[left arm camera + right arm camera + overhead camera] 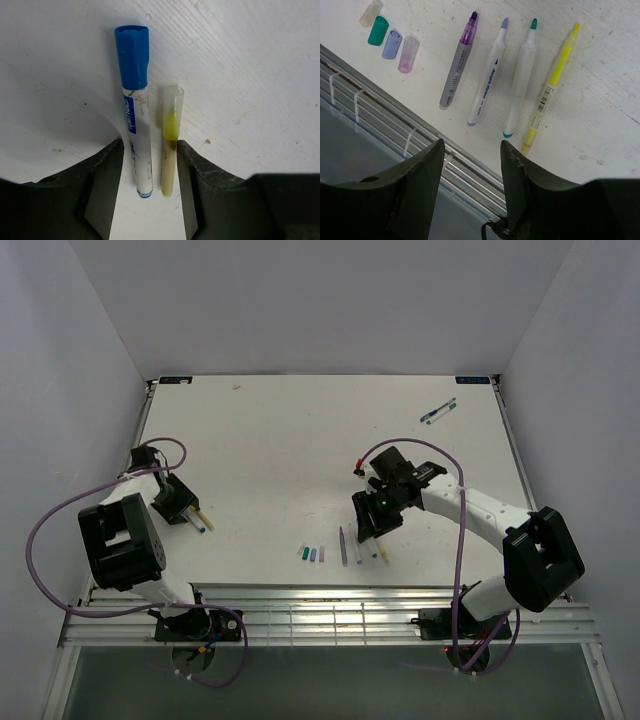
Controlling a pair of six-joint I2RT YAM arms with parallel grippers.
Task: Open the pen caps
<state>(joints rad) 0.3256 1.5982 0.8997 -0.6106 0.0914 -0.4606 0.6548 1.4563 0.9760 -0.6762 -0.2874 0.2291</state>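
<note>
Two capped pens lie side by side on the white table: one with a blue cap and a yellow one under a clear cap. My left gripper is open and straddles both pens around their middles; its right finger is close against the yellow pen. From above, this pair lies at the left gripper. Several uncapped pens lie in a row, purple, blue, green and yellow. Several loose pen caps lie to their left. My right gripper hangs open and empty above the front edge.
A metal rail runs along the table's near edge below the right gripper. Two more pens lie at the far right of the table. Grey walls close in the table on the left, right and back.
</note>
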